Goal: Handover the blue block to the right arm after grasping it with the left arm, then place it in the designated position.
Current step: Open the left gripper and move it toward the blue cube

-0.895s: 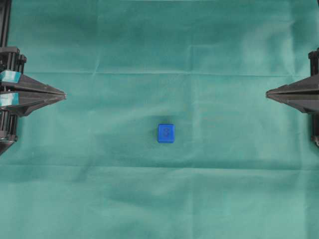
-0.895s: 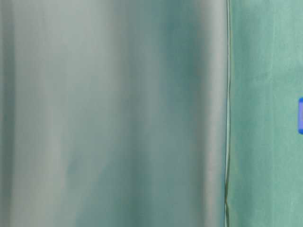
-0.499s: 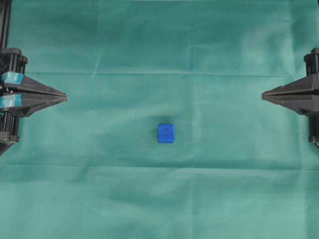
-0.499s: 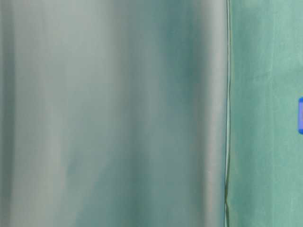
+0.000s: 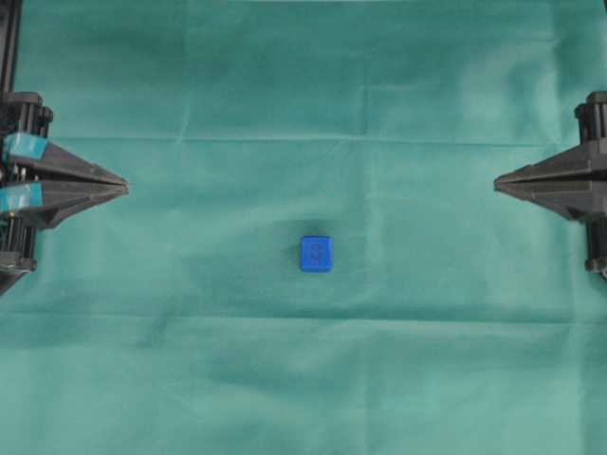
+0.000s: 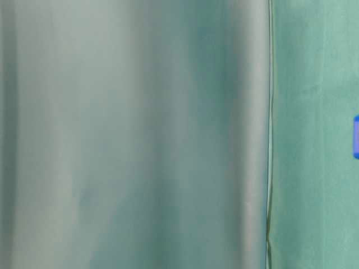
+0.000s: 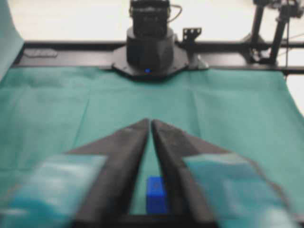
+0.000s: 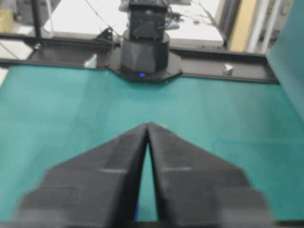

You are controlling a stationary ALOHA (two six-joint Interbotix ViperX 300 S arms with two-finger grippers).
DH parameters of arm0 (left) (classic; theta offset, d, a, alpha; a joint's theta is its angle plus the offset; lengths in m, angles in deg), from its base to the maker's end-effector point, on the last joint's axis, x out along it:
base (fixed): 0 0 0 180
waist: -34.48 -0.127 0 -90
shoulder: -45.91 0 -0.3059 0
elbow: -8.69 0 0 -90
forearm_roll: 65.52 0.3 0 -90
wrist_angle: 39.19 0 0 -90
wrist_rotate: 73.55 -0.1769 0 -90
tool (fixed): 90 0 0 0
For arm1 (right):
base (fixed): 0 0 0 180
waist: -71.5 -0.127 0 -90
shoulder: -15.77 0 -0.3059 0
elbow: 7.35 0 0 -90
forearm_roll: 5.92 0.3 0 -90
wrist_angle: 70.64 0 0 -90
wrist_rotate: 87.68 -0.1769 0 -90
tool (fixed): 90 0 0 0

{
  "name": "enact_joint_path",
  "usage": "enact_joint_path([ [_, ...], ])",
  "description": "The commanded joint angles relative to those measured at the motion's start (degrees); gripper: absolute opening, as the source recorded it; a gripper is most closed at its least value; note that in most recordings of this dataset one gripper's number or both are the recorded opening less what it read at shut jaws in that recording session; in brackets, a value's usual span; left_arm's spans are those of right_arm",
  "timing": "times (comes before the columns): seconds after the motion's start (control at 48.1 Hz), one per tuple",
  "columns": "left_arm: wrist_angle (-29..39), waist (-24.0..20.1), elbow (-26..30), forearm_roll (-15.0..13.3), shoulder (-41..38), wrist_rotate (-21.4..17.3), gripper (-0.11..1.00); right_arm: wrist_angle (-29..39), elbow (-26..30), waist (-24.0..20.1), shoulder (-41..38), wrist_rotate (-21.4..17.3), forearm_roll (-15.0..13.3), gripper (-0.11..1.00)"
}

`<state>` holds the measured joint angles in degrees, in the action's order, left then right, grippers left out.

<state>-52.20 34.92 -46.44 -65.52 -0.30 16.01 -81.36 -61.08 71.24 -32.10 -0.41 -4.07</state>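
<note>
The blue block (image 5: 316, 253) sits alone near the middle of the green-clothed worktop (image 5: 303, 379), slightly toward the near edge. The left pincer (image 5: 125, 184), teal-taped, hangs at the left edge with its tips parted by a thin gap, grasping nothing. The right pincer (image 5: 496, 183) at the right edge looks nearly clenched, tips almost meeting, also empty.

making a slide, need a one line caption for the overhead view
Blue block sits alone mid green cloth, untouched, between the teal-taped left gripper and plain black right gripper.
</note>
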Motion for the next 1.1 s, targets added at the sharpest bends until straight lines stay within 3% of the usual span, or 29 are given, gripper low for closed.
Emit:
enact_joint_path([
  [0.0,-0.3,0.3,1.5,0.2,-0.5,-0.1,0.35,-0.2,1.7,-0.1,-0.4,-0.4,0.5,0.27],
  [0.187,0.5,1.1,1.5,0.3,-0.5,-0.1,0.88,-0.1,1.8,-0.2,-0.9,-0.7,0.4,0.82],
  [0.27,1.0,1.1,1.5,0.3,-0.5,0.0,0.99,0.0,1.8,-0.2,-1.1,-0.7,0.4,0.93],
  [0.749,1.0,1.1,2.2,0.2,-1.3,0.1,1.0,0.5,1.8,0.4,-1.4,-0.6,0.4,0.94],
  [1.082,-0.2,1.0,9.7,0.2,-12.0,-0.1,1.0,0.3,1.8,0.4,-1.4,-0.5,0.3,0.94],
])
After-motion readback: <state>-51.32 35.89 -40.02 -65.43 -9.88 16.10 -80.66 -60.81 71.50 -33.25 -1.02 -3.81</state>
